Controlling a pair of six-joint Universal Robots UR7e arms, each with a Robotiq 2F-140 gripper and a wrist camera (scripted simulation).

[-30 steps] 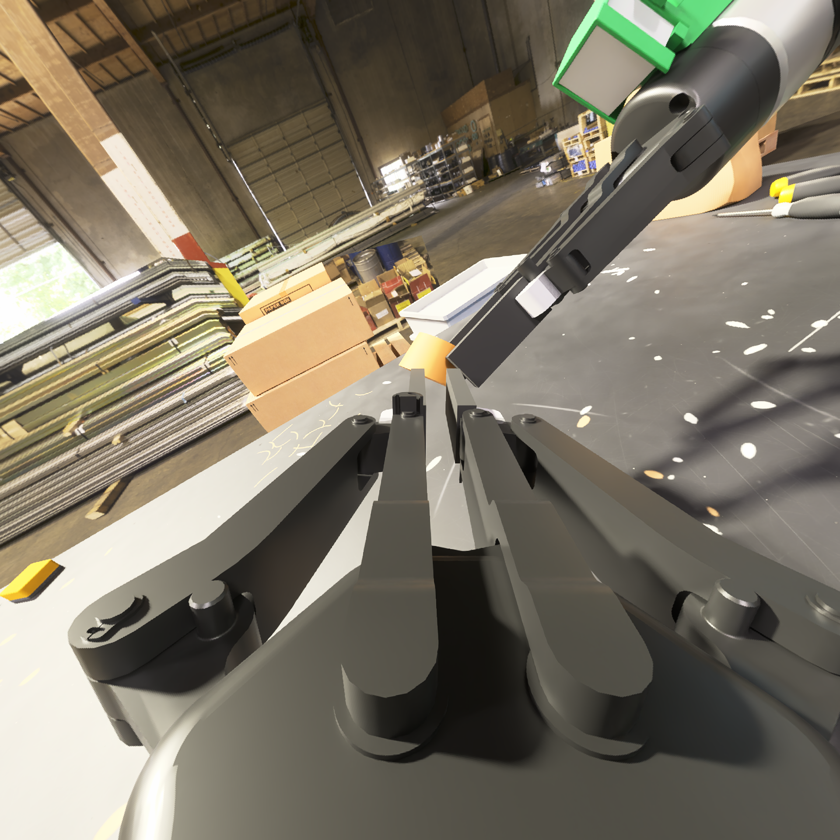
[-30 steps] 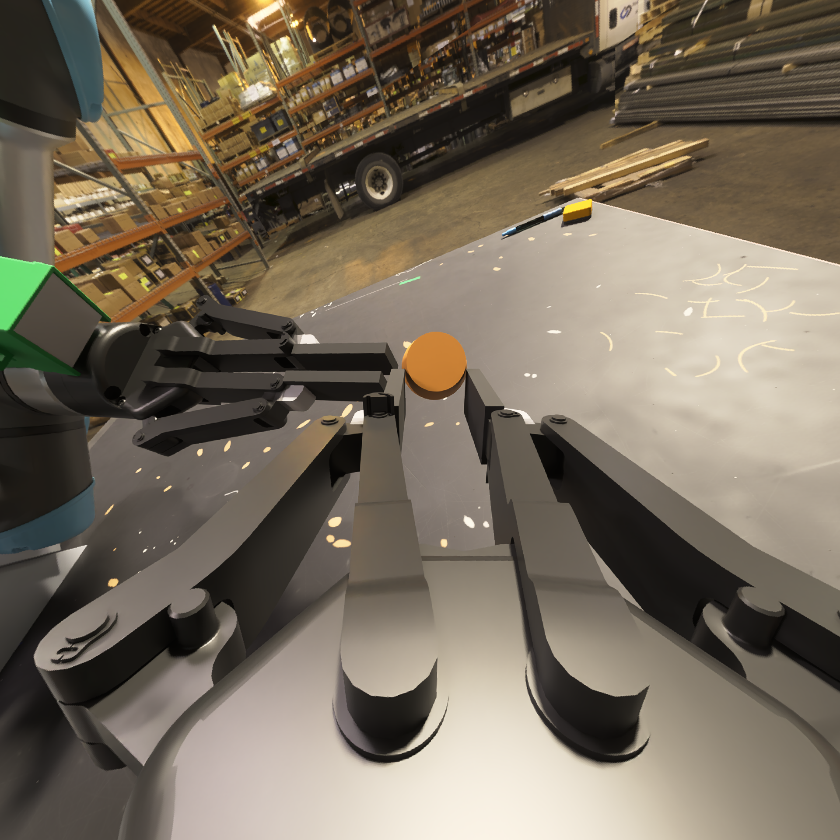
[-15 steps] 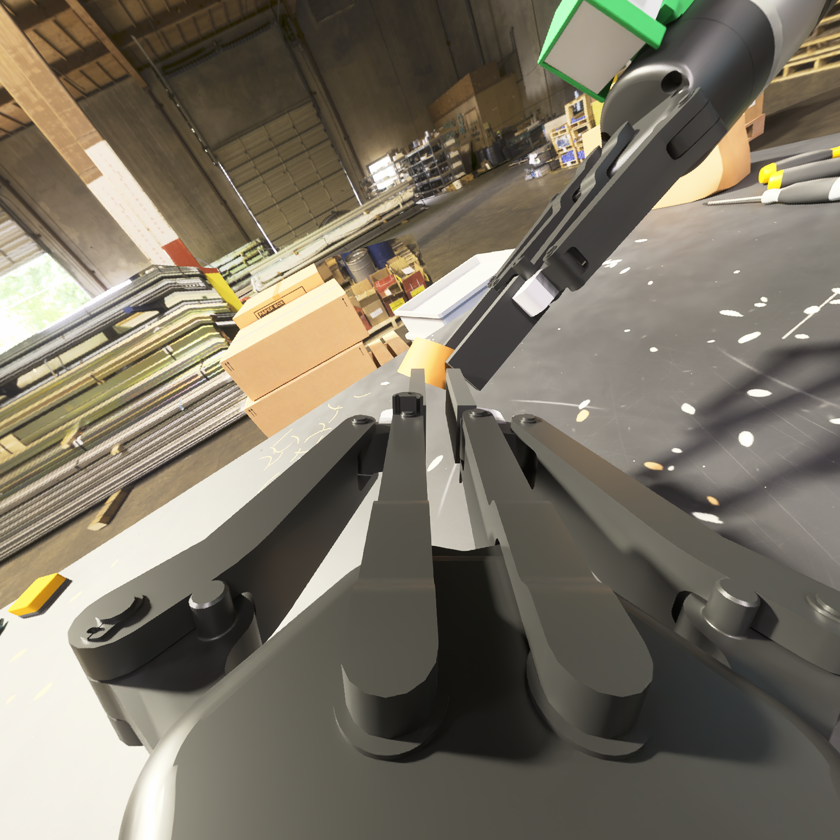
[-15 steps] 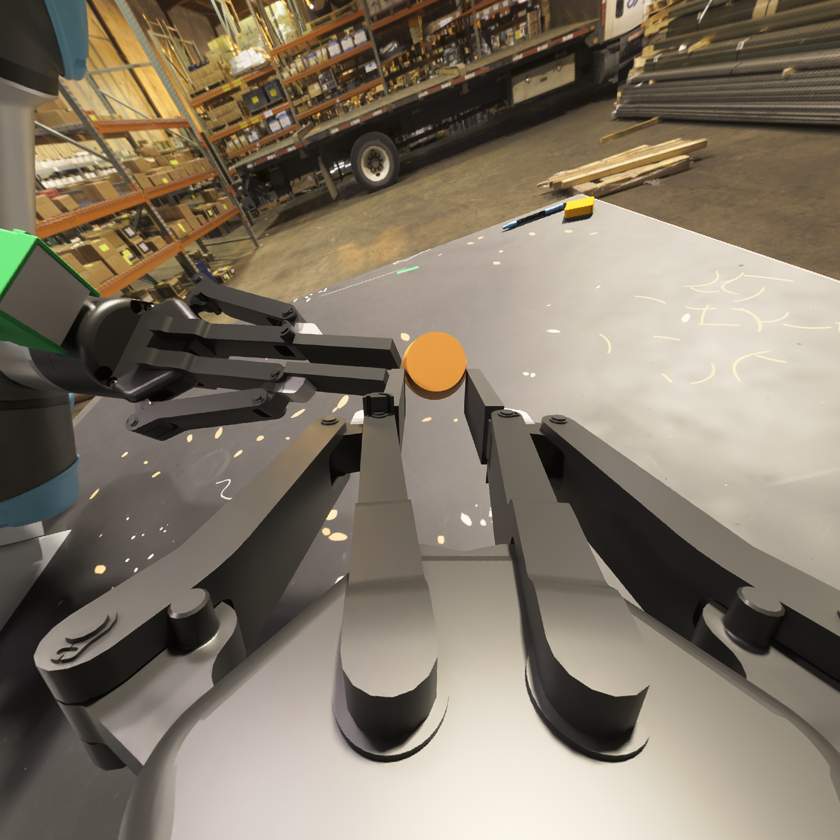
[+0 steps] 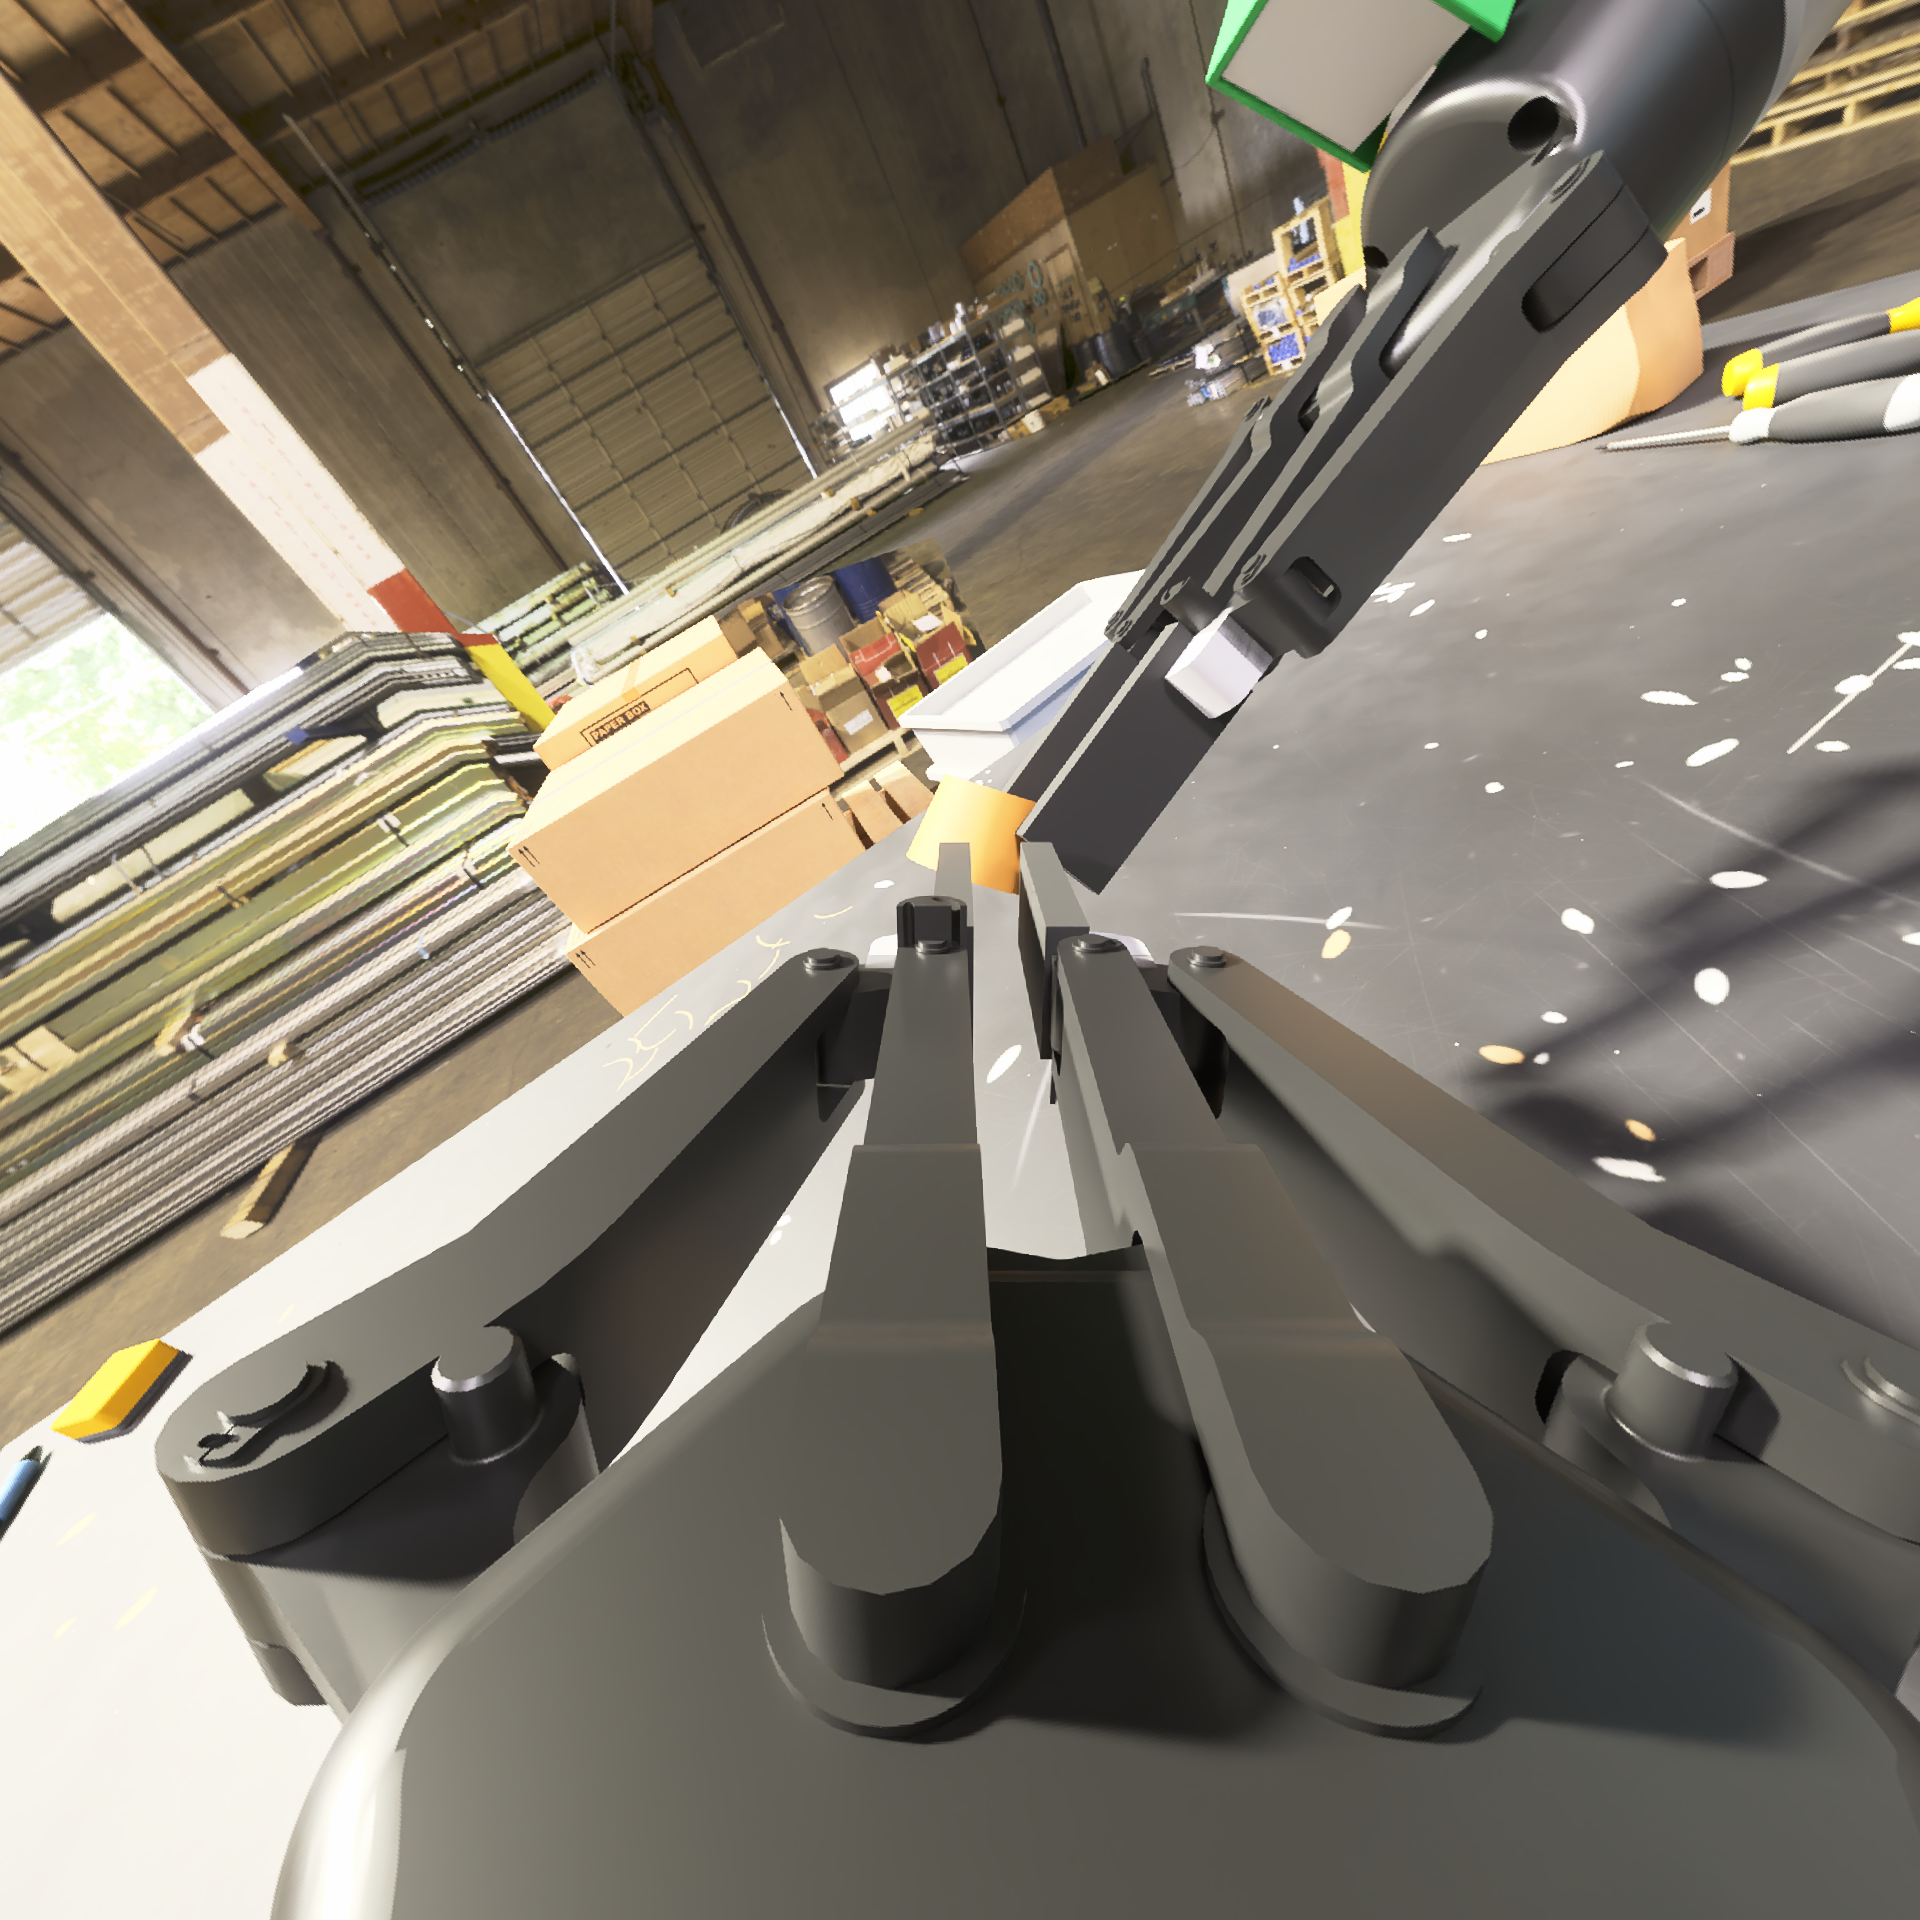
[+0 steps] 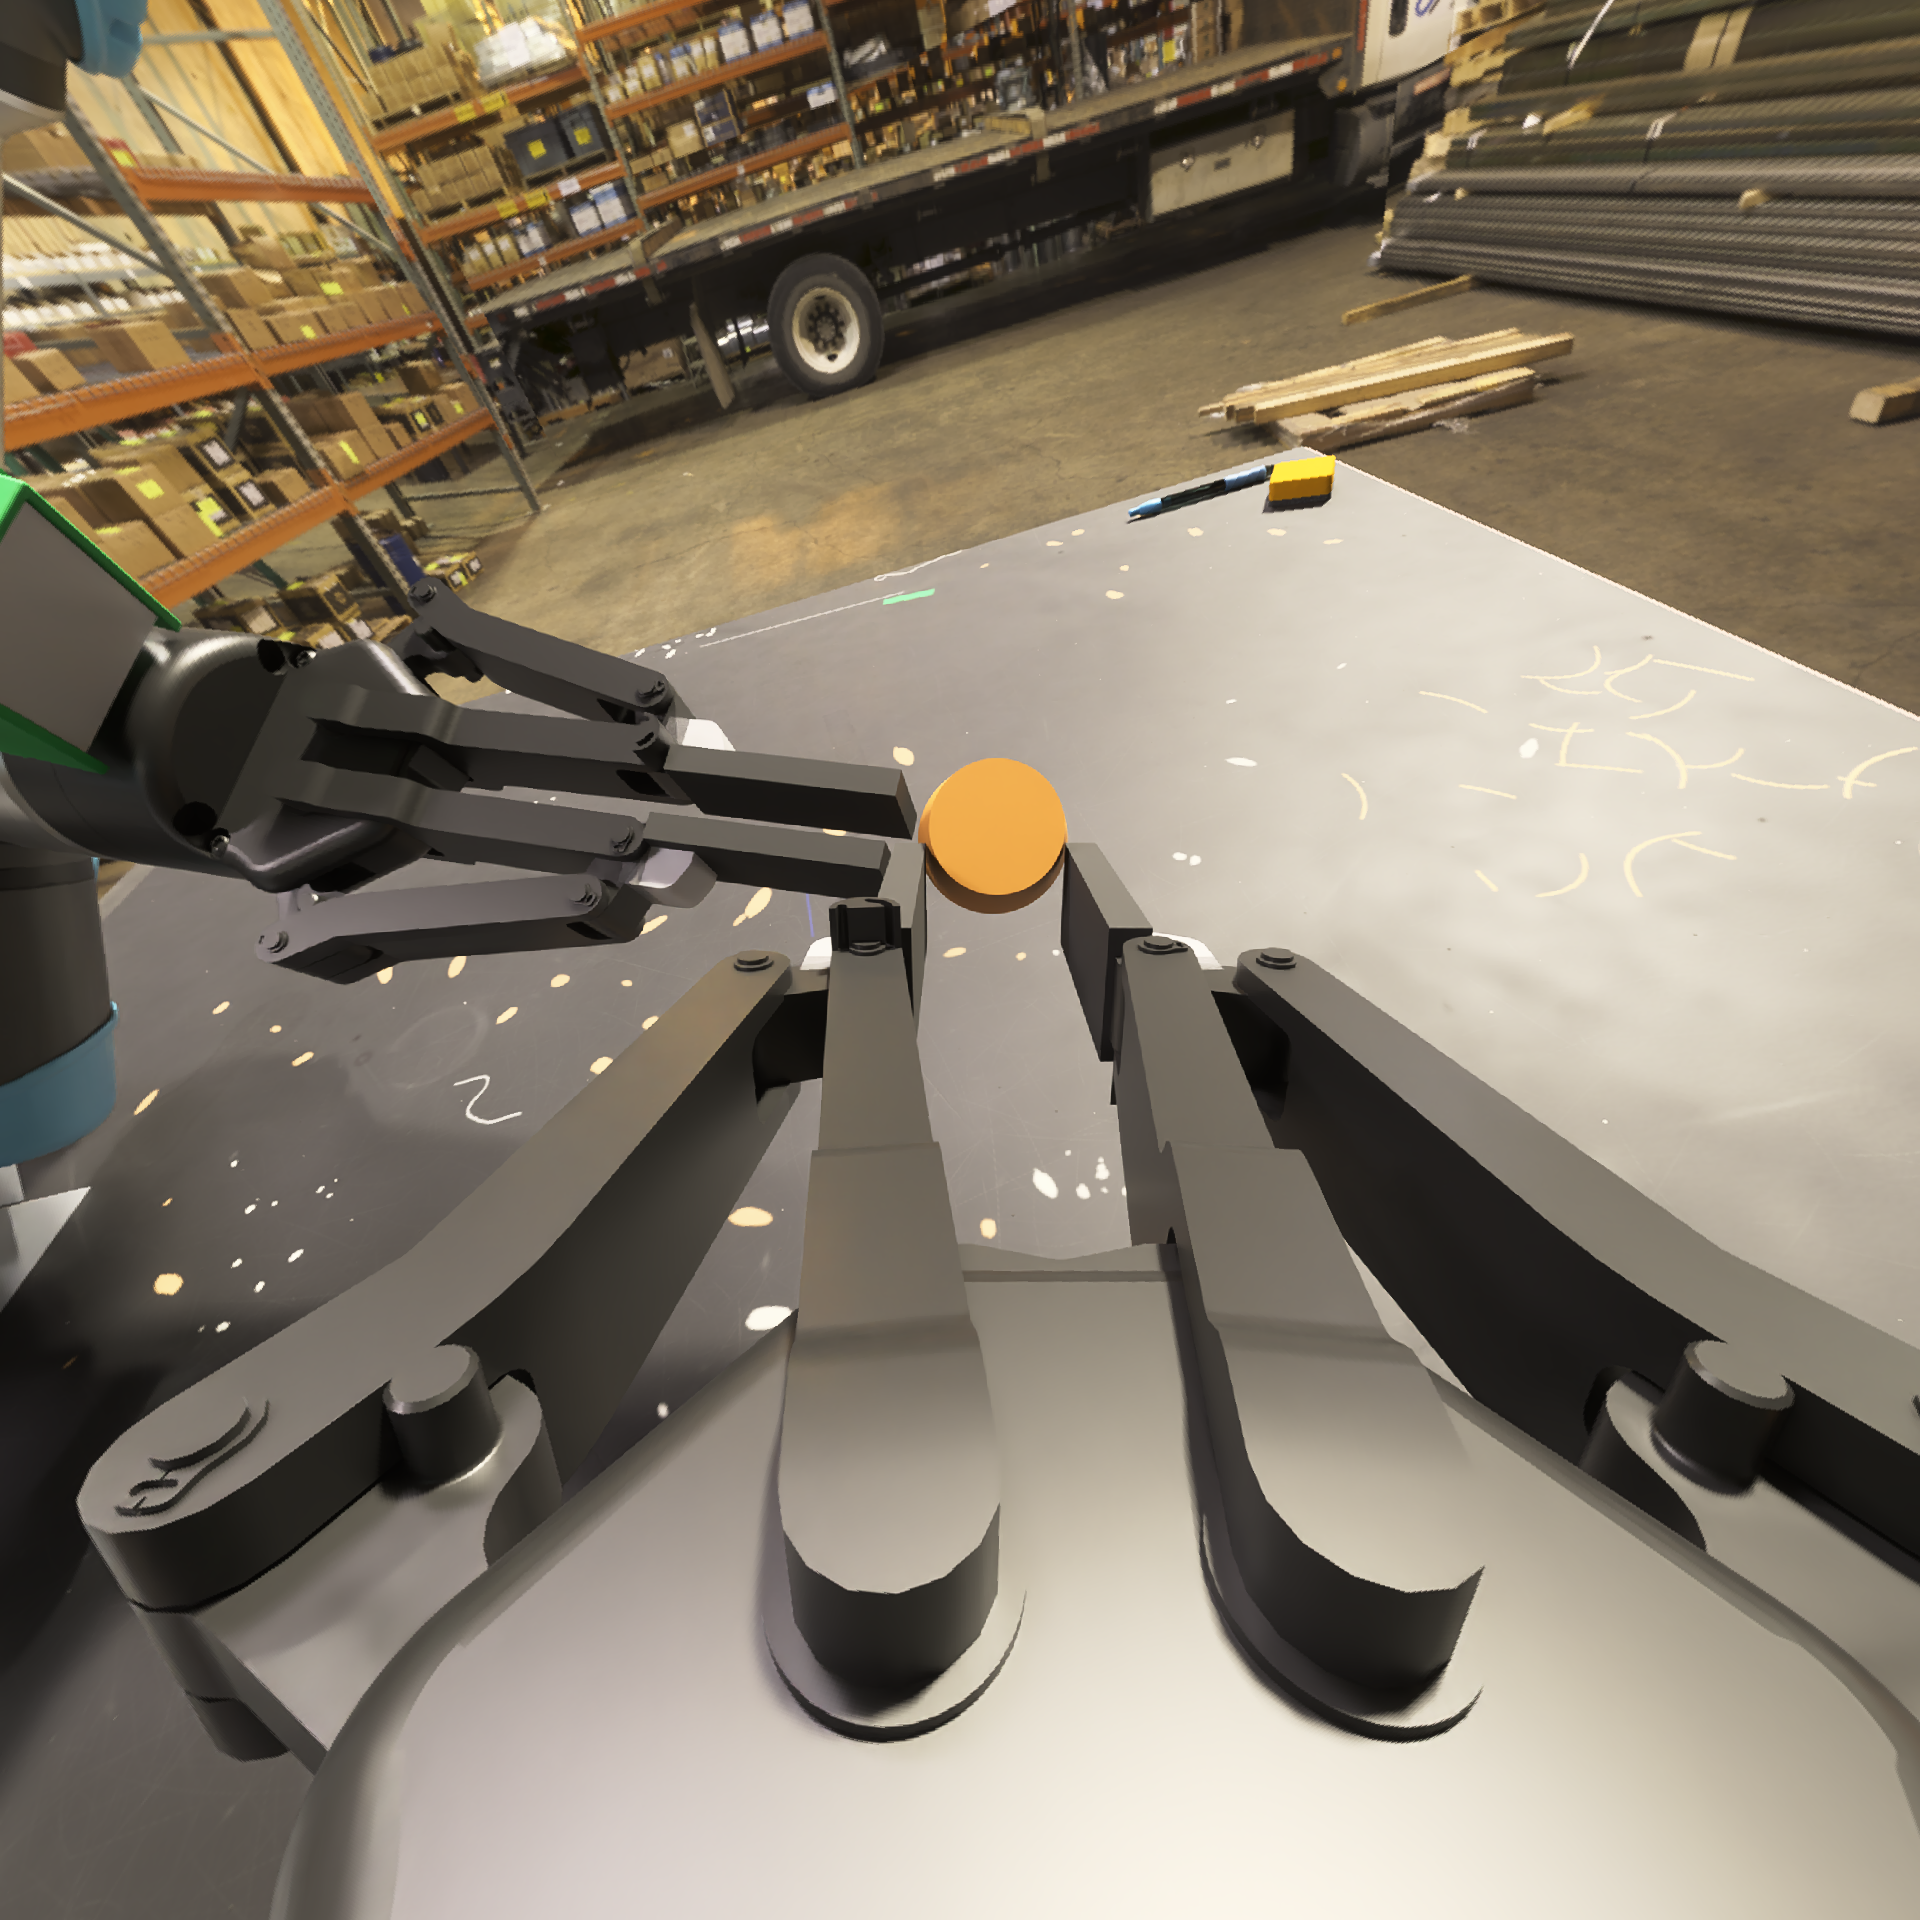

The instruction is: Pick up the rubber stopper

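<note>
The orange rubber stopper (image 6: 992, 821) is a round disc held between my right gripper's (image 6: 992, 888) two fingertips, above the grey table (image 6: 1403, 831). My right gripper is shut on its sides. My left gripper (image 6: 894, 831) reaches in from the left, jaws nearly together and empty, its tips right beside the stopper. In the left wrist view the stopper (image 5: 971, 821) shows just past my left gripper's (image 5: 992, 873) tips. The right gripper's fingers (image 5: 1122, 769) come down from the upper right and cover part of it.
A yellow block (image 6: 1299, 483) and a blue pen (image 6: 1195, 497) lie at the table's far corner. A white tray (image 5: 997, 686), screwdrivers (image 5: 1829, 395) and a tan object (image 5: 1600, 364) sit along the far side in the left wrist view.
My right gripper has risen a little with the stopper still in it. My left gripper has stayed shut and close beside the stopper.
</note>
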